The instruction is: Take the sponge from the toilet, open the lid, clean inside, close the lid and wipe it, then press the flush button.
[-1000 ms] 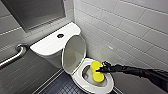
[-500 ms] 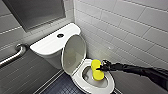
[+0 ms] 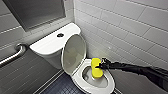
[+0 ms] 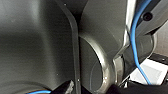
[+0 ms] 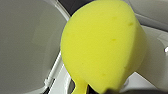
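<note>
The white toilet (image 3: 111,85) stands against the tiled wall. Its lid (image 3: 73,53) is raised and leans back toward the tank. My right arm reaches in from the right, and its gripper (image 3: 101,65) is shut on the bright yellow sponge (image 3: 96,68). The sponge hangs over the far side of the open bowl, at the seat ring. In the right wrist view the sponge (image 5: 100,45) looms large, with the lid's inner face (image 5: 25,45) beside it. The dark round flush button (image 3: 60,35) sits in the middle of the tank top (image 3: 47,45).
A metal grab bar (image 3: 12,56) runs along the grey wall at the left. White wall tiles (image 3: 125,30) close in behind and to the right of the toilet. Dark small-tiled floor (image 3: 60,86) lies in front of the bowl. A blue cable (image 4: 135,42) crosses robot parts in the left wrist view.
The right gripper has lifted the sponge a little higher over the bowl. The lid and the camera have stayed put.
</note>
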{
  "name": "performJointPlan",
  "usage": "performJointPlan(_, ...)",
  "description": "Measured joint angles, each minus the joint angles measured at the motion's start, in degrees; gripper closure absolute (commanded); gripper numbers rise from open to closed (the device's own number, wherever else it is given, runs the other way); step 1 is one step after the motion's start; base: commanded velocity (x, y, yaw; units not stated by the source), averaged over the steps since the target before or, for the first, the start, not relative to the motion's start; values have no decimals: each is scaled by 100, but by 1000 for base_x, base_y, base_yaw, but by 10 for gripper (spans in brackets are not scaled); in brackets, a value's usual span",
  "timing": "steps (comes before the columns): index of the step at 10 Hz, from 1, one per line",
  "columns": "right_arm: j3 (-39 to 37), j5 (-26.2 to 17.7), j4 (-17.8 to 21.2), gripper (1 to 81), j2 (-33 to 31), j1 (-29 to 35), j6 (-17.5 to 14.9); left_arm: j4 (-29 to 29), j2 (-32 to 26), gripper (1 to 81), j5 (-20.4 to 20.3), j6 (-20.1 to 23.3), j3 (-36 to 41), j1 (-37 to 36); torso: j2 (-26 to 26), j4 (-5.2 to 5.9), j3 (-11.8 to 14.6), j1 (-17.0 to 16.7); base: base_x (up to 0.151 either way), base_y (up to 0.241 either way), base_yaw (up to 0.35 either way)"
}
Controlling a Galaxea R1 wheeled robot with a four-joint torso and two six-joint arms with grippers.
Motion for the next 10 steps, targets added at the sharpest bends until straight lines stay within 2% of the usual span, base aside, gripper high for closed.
performJointPlan(2,-575,83,0,811,407,48,308,0,-5,10,-9,0,0,22,0,0,0,0,0,0,0)
performJointPlan(6,-1777,235,20,811,1329,128,645,-5,-10,10,-18,0,2,38,0,0,0,2,0,0,0)
performJointPlan(10,-2105,844,57,811,1397,-363,772,-10,-187,10,-18,-2,286,62,0,0,0,2,0,0,0)
